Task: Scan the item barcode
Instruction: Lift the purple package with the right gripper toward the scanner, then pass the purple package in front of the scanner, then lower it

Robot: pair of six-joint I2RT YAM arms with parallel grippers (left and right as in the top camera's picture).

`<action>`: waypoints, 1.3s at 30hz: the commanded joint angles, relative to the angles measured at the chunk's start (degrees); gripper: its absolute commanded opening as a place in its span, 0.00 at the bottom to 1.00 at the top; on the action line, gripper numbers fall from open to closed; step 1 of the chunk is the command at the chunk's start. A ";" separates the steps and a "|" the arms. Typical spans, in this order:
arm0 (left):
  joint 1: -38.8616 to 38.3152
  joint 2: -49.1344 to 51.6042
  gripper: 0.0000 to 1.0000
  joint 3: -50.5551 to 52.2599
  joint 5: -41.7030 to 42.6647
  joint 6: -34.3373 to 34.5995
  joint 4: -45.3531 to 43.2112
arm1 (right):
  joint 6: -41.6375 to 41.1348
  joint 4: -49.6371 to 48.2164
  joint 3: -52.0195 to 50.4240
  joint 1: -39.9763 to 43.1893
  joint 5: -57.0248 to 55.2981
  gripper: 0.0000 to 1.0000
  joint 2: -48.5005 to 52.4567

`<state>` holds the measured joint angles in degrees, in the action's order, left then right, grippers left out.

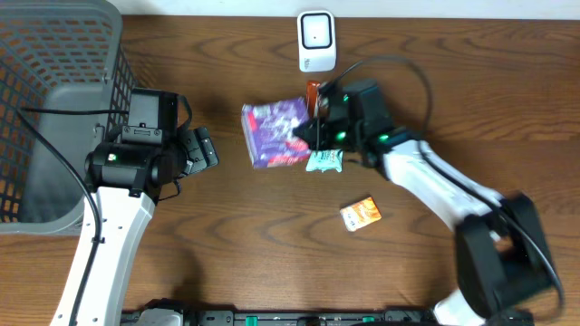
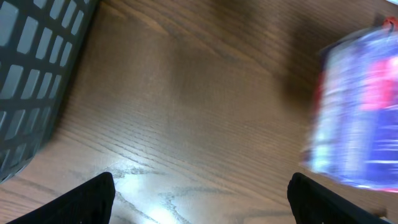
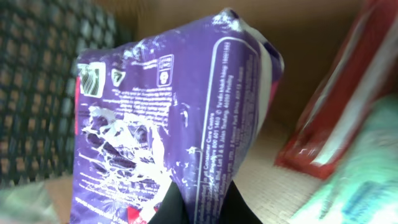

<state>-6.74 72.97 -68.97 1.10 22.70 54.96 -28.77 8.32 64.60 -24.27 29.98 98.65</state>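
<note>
Our right gripper (image 1: 306, 138), reaching from lower right to centre, pinches the purple packet (image 1: 272, 134) by its edge; our left gripper (image 1: 205, 149) gapes wide, centre left. The left wrist view shows the packet blurred.

**A:** How does the overhead view look?
**B:** Bright, even and sharp, except for the blurred right arm and purple packet. The table (image 1: 227, 235) carries soft shadows and darkens toward 12 o'clock.
**A:** And the left wrist?
**B:** There is a pale glare patch on the wood at 6 o'clock. The purple packet (image 2: 360, 106) at 3 o'clock is smeared with blur, and the basket (image 2: 28, 74) at 9 o'clock is soft.
**A:** The right wrist?
**B:** The packet's print is fairly crisp at the centre. The red pack (image 3: 336, 106) at 3 o'clock and the pale green pack (image 3: 357, 193) at 5 o'clock are out of focus. The 9 o'clock side is dim.
</note>
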 commanded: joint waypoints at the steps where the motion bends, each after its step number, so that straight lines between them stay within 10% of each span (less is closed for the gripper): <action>1: 0.31 -0.26 0.89 0.28 -0.72 0.09 0.02 | 4.07 7.82 4.63 1.01 -18.34 0.01 -8.35; 8: 0.31 -0.26 0.89 0.28 -0.72 0.09 0.02 | 4.55 28.52 6.93 1.42 -66.73 0.01 -15.52; 15: 0.31 -0.26 0.89 0.28 -0.70 0.09 0.02 | 1.57 34.51 4.96 4.66 -86.66 0.01 -13.64; 35: 0.31 -0.26 0.89 0.28 -0.70 0.09 0.02 | 2.73 35.08 4.94 1.07 -80.56 0.08 7.85; 39: 0.31 -0.26 0.89 0.28 -0.72 0.09 0.02 | 4.46 31.36 6.01 -5.42 -73.44 0.52 7.85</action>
<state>-6.74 72.97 -68.97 1.13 22.70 55.02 -24.88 40.75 69.49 -25.30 -50.06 106.41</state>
